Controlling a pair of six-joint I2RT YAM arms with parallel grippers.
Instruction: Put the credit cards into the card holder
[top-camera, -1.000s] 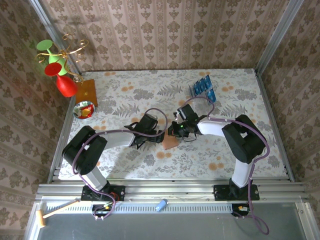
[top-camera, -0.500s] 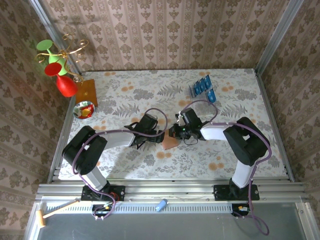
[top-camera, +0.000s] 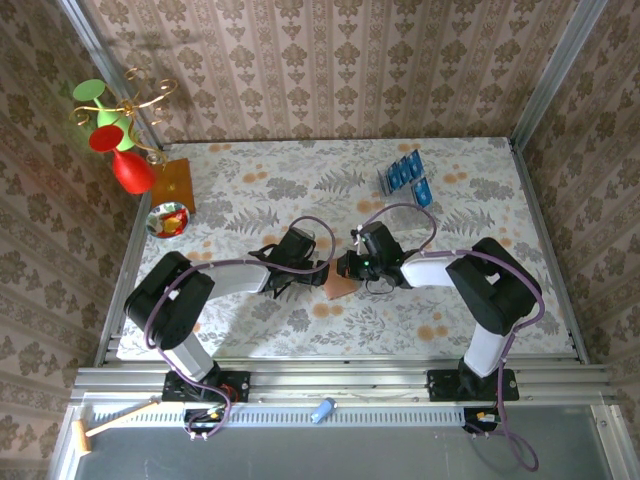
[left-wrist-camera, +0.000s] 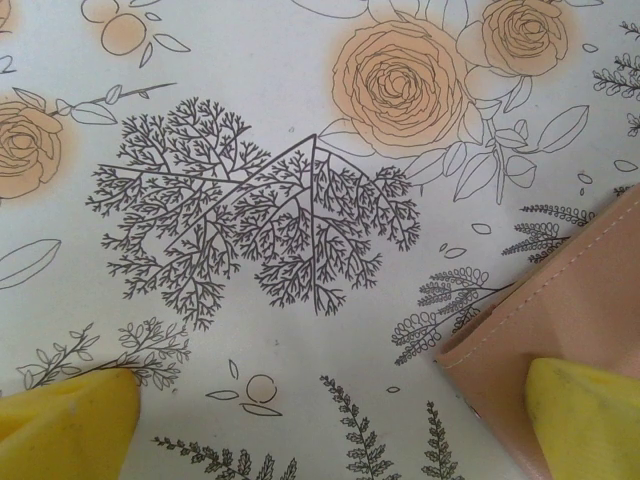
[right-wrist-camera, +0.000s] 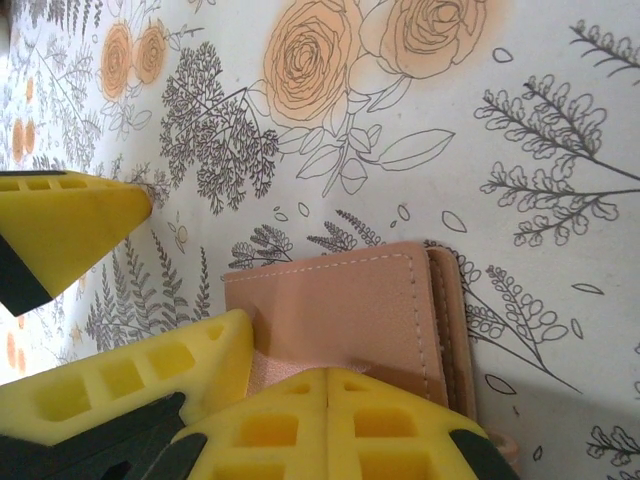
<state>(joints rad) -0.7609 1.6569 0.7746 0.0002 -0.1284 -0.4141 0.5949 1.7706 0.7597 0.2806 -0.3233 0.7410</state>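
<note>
I see the card holder (top-camera: 340, 286) lying mid-table between both arms — my left gripper (left-wrist-camera: 320, 425) spread wide, one finger on its corner, my right gripper (right-wrist-camera: 328, 410) clenched at its edge — with the credit cards (top-camera: 404, 172) well apart, far right.

Top external: high above near edge, looking down over whole floral table (top-camera: 250, 190). Both wrist views: very close, angled down at table. All three share card holder (right-wrist-camera: 340, 300).

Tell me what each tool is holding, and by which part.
Right tool seems to pinch the card holder by its edge; left tool is open, holding nothing.
</note>
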